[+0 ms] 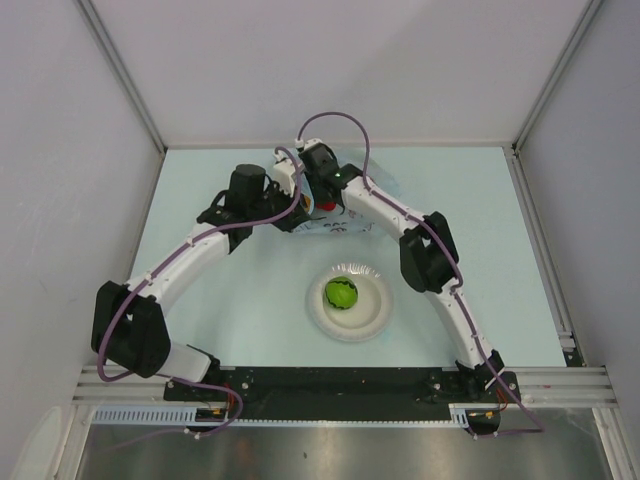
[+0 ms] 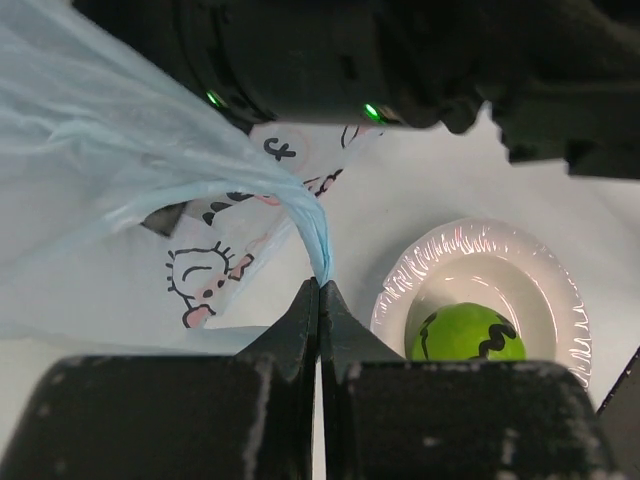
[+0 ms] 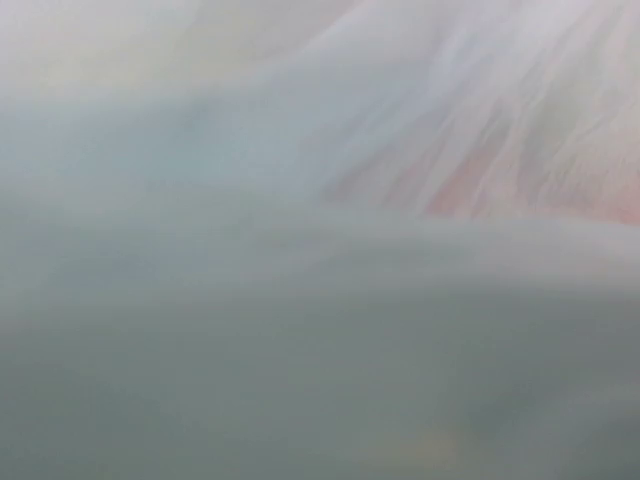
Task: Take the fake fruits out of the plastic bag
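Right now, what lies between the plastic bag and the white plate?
Only bare table separates the plastic bag from the white plate; top and left wrist views agree.

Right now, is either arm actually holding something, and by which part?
The left tool pinches the plastic bag by a gathered strip of its film. The right tool is at the bag; whether it holds anything cannot be told.

The plastic bag (image 1: 345,228) lay at the far middle of the table (image 1: 230,300). In front of it, nearer the arm bases, sat a plate (image 1: 376,306) with one fake fruit (image 1: 341,294) on it. The left gripper (image 2: 319,290) pinched a strip of the bag, to the left of the plate. The right gripper (image 1: 322,200) was over the bag, maybe down inside it.
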Robot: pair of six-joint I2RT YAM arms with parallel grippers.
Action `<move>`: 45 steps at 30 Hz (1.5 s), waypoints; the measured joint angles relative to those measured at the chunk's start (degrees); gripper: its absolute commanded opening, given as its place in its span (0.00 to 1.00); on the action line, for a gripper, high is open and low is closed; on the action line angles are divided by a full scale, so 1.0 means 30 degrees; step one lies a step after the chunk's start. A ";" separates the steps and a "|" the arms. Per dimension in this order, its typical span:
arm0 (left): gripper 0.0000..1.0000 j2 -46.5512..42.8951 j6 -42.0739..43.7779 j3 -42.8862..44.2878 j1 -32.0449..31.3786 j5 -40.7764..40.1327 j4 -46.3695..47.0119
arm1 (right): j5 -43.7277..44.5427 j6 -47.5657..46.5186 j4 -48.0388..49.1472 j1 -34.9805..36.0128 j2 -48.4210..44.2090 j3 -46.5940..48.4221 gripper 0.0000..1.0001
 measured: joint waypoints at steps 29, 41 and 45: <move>0.00 -0.0466 0.0124 0.0000 0.0000 0.0146 -0.0342 | 0.1392 -0.0102 0.0291 -0.1253 0.2171 0.1042 0.34; 0.00 -0.0459 0.0102 0.0000 0.0000 0.0146 0.0102 | -0.6615 -0.4524 0.0903 -0.2980 -0.5406 -0.5595 0.33; 0.00 -0.0459 -0.0051 -0.0087 0.0000 0.0168 0.0466 | -0.9843 -0.7053 0.0998 -0.3585 -0.9012 -0.9224 0.33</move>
